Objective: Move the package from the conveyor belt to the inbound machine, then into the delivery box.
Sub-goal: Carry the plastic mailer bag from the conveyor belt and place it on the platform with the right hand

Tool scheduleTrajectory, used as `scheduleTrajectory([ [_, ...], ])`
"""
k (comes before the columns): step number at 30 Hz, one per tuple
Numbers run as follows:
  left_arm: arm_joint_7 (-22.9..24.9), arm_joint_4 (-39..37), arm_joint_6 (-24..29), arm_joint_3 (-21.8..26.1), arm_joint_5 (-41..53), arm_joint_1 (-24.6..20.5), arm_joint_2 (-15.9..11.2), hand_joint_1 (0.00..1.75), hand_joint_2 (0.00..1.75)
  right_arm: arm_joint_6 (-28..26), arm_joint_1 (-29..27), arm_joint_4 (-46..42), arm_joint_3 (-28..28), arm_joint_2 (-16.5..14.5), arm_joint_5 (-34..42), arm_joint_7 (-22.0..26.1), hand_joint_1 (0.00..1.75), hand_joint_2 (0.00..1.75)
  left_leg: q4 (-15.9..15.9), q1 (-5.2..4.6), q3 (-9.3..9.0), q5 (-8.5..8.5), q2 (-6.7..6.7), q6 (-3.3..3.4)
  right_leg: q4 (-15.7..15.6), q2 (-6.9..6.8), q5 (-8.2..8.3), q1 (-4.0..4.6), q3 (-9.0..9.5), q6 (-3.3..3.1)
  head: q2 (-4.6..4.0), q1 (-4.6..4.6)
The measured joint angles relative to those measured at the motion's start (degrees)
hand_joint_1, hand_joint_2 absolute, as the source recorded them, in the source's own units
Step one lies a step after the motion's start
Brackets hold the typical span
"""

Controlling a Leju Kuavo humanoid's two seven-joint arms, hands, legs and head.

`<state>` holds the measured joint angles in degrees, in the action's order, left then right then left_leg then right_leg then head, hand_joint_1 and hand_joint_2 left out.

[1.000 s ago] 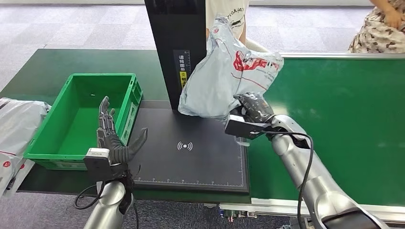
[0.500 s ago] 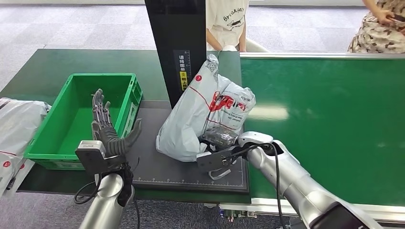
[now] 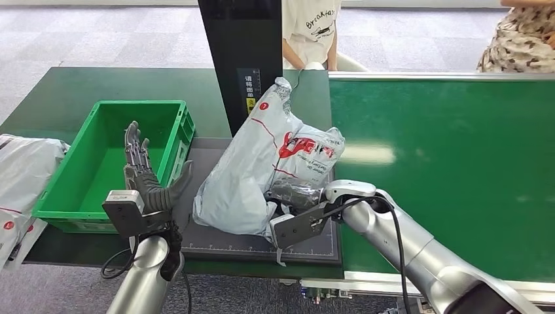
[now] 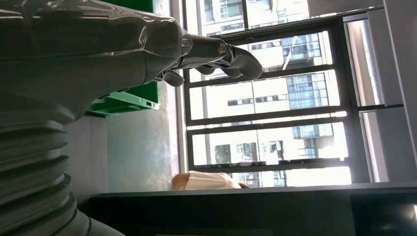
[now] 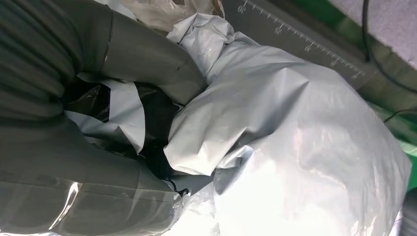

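A grey plastic package with red print rests on the black scanning pad of the inbound machine, below its black column. My right hand grips the package at its near right side, and in the right wrist view my thumb and fingers dig into the crumpled package. My left hand stands upright and open, fingers spread, at the pad's left edge beside the green delivery box. The left wrist view looks past the left hand toward windows.
The green conveyor belt runs along the right. Another grey package lies left of the green box. One person in a white shirt stands behind the column, another at the far right.
My right hand has brought the package down from in front of the column onto the pad and shifted it left. My left hand has drifted slightly left and stays open.
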<state>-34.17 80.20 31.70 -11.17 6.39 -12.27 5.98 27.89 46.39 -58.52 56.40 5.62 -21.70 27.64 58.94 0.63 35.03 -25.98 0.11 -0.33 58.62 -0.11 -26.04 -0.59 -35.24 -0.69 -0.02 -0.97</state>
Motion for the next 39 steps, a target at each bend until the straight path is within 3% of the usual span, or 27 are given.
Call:
scheduleTrajectory([
  [12,1.59,-0.15,-0.86,-1.13,-0.33,-1.04,-0.19,0.00,1.75,5.53,1.12,-4.91,6.76,4.26,1.23,-9.14,1.75,1.75,0.00,0.00,0.01,0.00,-0.02,0.00,0.00,-0.01,0.00,0.00,0.01,0.00,0.00,-0.01],
  [19,2.55,-0.16,-0.79,-1.26,1.26,-0.96,-0.15,0.00,1.75,-2.66,3.01,-2.54,9.85,5.02,-5.05,-17.39,1.75,1.75,0.00,-0.01,0.01,0.00,-0.03,0.00,0.00,-0.02,0.01,-0.01,0.03,0.01,0.00,-0.01],
  [20,2.59,-0.16,-0.80,-1.26,1.56,-0.87,-0.14,0.00,1.75,-4.63,3.08,-1.92,9.98,4.99,-6.29,-18.11,1.51,1.75,0.00,-0.01,0.01,0.01,-0.03,0.00,0.00,-0.03,0.01,-0.01,0.03,0.01,0.00,-0.01],
  [23,2.76,-0.16,-0.95,-1.26,2.14,-0.58,-0.11,0.00,1.75,-8.70,3.09,-0.56,10.01,4.86,-8.21,-18.89,0.20,1.75,0.00,0.00,0.01,0.01,-0.03,0.00,0.01,-0.04,0.01,-0.01,0.04,0.01,0.00,-0.01],
  [24,2.81,-0.16,-1.02,-1.26,2.23,-0.53,-0.09,0.00,1.75,-9.57,3.03,-0.28,9.90,4.79,-8.26,-18.75,0.00,1.75,0.00,0.00,0.00,0.01,-0.03,0.00,0.01,-0.03,0.01,-0.01,0.03,0.01,0.00,0.00],
  [31,2.76,-0.17,-2.09,-1.26,2.62,-0.50,-0.05,0.00,1.75,-13.20,1.68,0.61,7.03,4.18,-4.83,-14.34,0.00,1.75,0.00,0.00,0.00,0.01,-0.03,0.00,0.01,-0.03,0.01,0.00,0.03,0.01,0.00,-0.01],
  [39,2.26,-0.40,-5.94,-1.33,2.65,-0.26,-0.29,0.00,1.75,-15.87,-4.69,-0.22,-3.50,2.70,9.91,-1.35,0.00,1.75,0.00,0.00,0.03,0.00,-0.06,0.00,0.00,-0.06,0.00,0.00,0.03,0.01,0.00,-0.01],
])
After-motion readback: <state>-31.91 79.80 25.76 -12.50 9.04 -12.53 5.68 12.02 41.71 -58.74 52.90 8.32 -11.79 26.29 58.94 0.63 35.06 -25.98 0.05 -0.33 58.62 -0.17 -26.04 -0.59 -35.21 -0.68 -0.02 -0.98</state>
